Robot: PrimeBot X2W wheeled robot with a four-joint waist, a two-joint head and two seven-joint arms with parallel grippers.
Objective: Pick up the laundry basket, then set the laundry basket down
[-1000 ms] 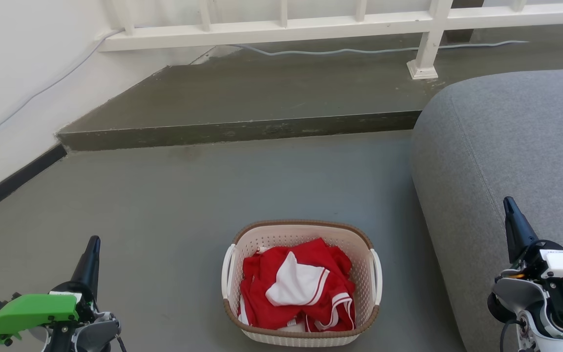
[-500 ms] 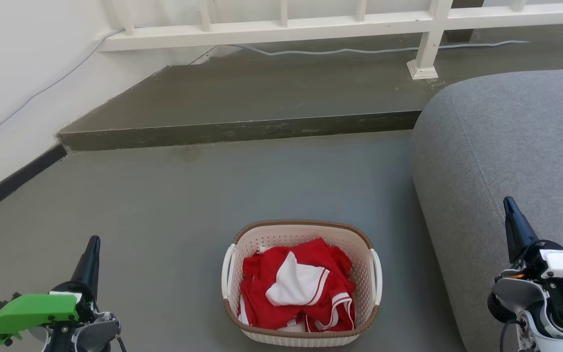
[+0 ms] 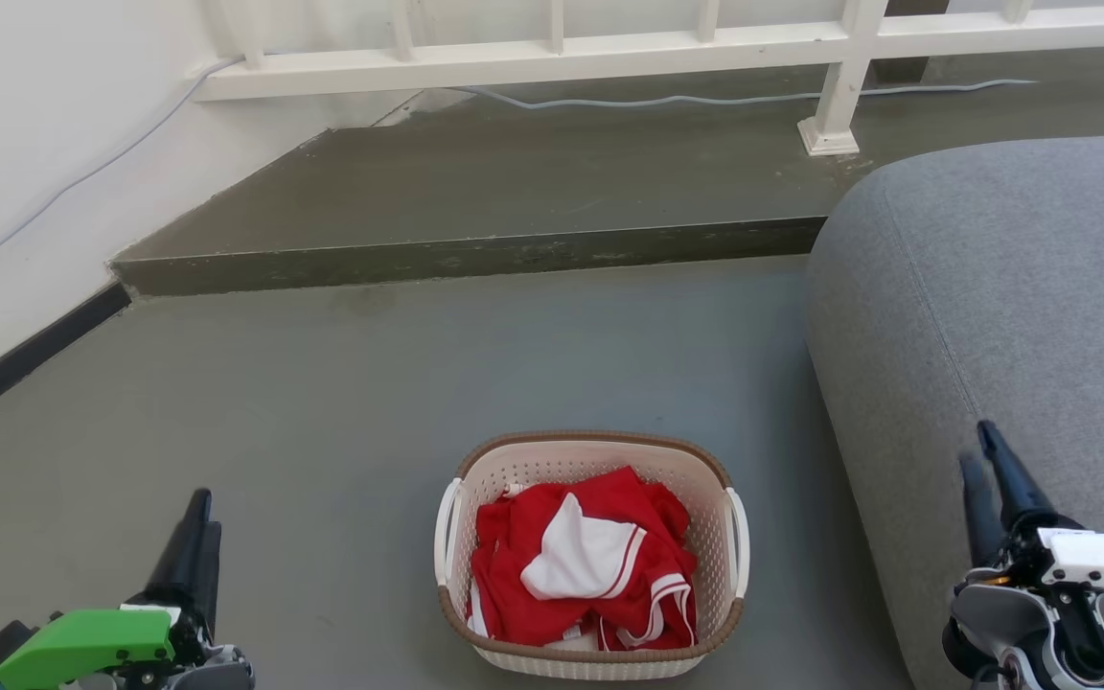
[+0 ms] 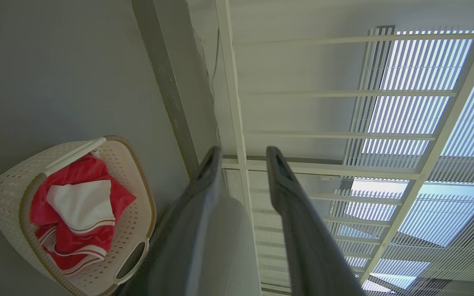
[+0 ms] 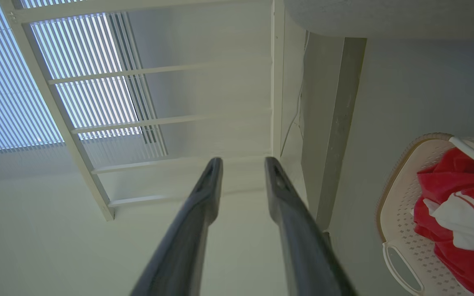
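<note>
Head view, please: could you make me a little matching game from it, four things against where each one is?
Things:
1. laundry basket
2. red and white clothes
3. grey sofa
4. left hand

Places:
A. lower left corner, open and empty
B. along the right side
C. standing on the floor, bottom middle
D. heaped inside the basket

Pairs: 1-C, 2-D, 3-B, 4-A
</note>
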